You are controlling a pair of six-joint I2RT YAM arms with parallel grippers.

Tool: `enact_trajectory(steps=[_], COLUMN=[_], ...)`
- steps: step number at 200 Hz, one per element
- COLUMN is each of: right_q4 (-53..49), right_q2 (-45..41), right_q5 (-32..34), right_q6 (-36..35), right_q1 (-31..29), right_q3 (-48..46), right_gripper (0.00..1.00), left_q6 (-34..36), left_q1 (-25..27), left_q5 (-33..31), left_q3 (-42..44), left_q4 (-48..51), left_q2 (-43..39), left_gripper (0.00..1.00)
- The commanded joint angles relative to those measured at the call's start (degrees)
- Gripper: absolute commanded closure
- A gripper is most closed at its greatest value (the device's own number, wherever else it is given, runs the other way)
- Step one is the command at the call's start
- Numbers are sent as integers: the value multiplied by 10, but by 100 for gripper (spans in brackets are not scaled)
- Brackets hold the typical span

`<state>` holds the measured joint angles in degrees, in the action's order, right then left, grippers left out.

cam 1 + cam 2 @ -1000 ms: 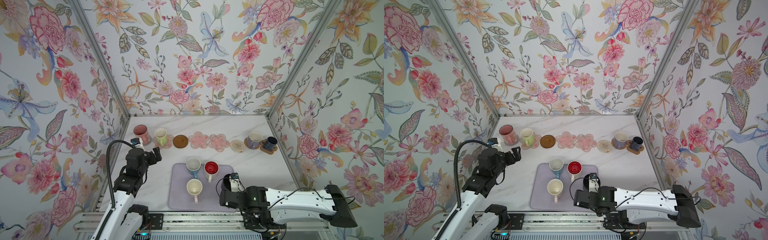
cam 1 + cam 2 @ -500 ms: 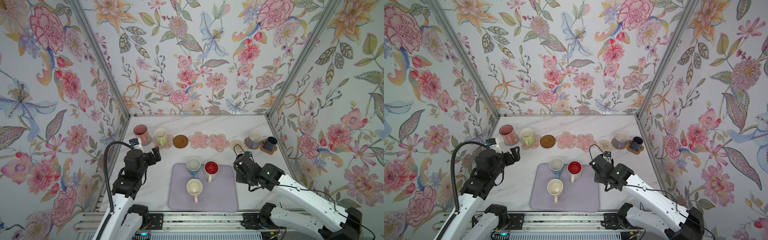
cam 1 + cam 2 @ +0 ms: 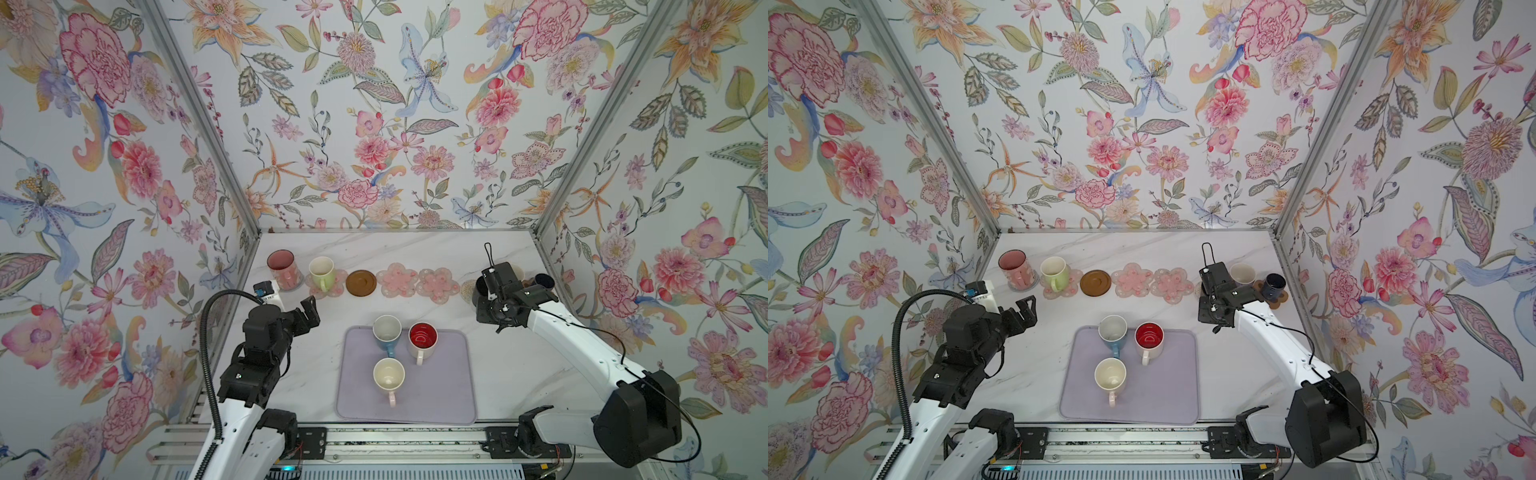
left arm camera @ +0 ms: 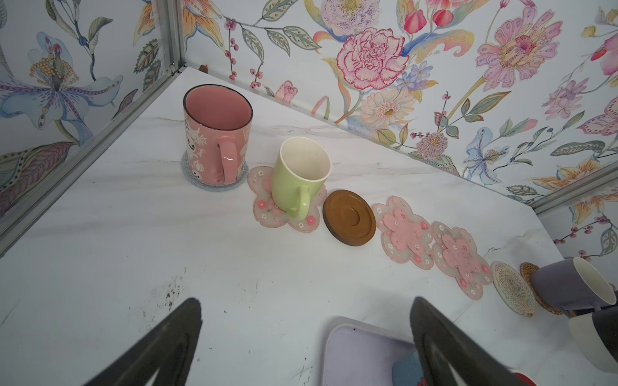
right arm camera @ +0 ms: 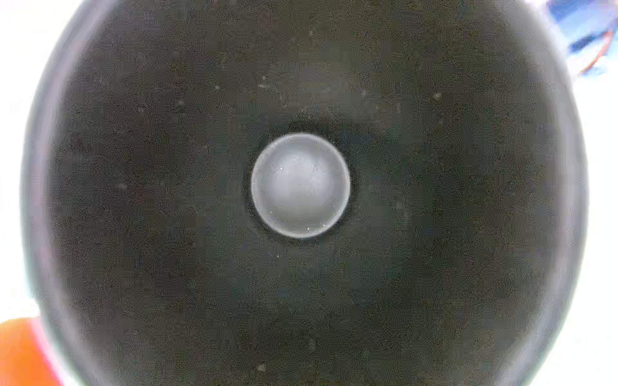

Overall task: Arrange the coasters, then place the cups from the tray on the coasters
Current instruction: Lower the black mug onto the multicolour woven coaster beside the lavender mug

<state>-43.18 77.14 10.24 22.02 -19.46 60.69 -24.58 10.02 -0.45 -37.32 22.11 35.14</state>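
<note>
The tray [image 3: 449,399] lies at the near middle of the table, and both top views show it whole. The left wrist view shows only one corner of it.

The right gripper [image 3: 488,307] is over the right end of the coaster row. Its fingers are hidden in every view, but it is closed and seems clamped on the black mug [image 3: 478,291]. A second ago it was low by the tray's near right corner, and half a second ago it was beside the tray's right edge. The left gripper [image 4: 301,341] hangs with its fingers wide apart and nothing between them, where it was a second ago.

The right wrist view looks straight down the black mug's [image 5: 301,284] long axis. The mug is upright, mouth up, with its pale bottom centred. Its handle cannot be seen, nor whether it touches the woven coaster [image 4: 511,294] below.

The blue mug [image 3: 386,332], white mug [image 3: 422,338] and cream mug [image 3: 388,376] stand unmoved on the tray, handles toward the near edge.

In the row, the pink mug [image 4: 217,133] is on the grey coaster [image 4: 214,187] and the green mug [image 4: 301,173] on a flower coaster [image 4: 267,214]. The brown coaster [image 3: 361,283] lies bare. The lavender mug [image 3: 1242,274] is clear in a top view and nearly hidden behind the gripper in the other. The navy mug [image 3: 1273,286] stands at the far right.
</note>
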Motion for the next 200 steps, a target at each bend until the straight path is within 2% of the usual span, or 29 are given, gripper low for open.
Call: enact_trajectory(steps=[1,37,108,200], right_q4=[53,64,81,110], right_q2=[20,74,147,190], right_q5=[-8,-24,-30,-26], right_q6=[-47,-69,-86,-87], right_q1=[22,53,65,74], right_q3=[37,74,118,122], right_gripper=[100,100,100,100], left_q6=[-13,-21,-21,-21], left_q1=[-5,-5,-5,-5], left_q5=[-13,-16,-12,-7], left_q3=[9,25,30,32], left_q4=[24,33,30,26], left_q2=[-19,-49,-51,-52], left_gripper=[1,1,1,1])
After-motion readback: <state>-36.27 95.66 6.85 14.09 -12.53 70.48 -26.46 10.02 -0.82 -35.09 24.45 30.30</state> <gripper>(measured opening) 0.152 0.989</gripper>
